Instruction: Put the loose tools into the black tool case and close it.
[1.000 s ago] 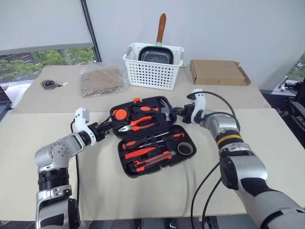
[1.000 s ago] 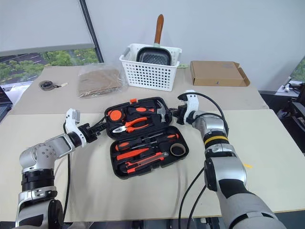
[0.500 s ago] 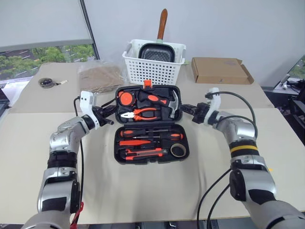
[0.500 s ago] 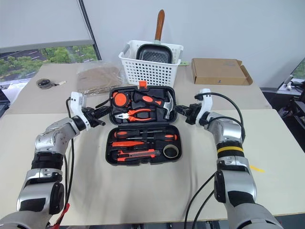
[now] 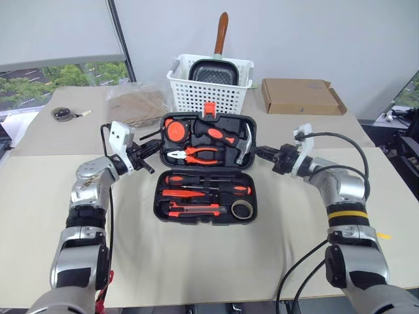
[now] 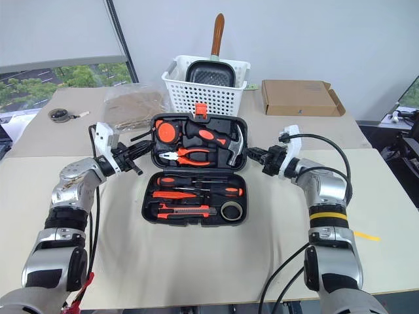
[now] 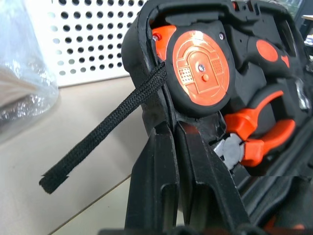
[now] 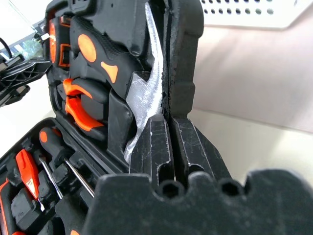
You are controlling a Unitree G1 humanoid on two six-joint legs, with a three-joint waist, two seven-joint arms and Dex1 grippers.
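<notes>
Resting inside black tool case (image 5: 205, 210) (open): two screwdrivers (image 5: 208, 190).

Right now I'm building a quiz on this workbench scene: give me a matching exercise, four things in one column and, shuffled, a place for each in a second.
Things:
1. round orange tape measure
2. brownish tape ring
3. dark square pan with a wooden handle
4. flat brown cardboard box

Places:
A. in the white slotted basket
B. on the table, right of the basket
C. left corner of the raised lid half of the black plastic tool case
D. right end of the case's lower half

Pairs: 1-C, 2-D, 3-A, 4-B
</notes>
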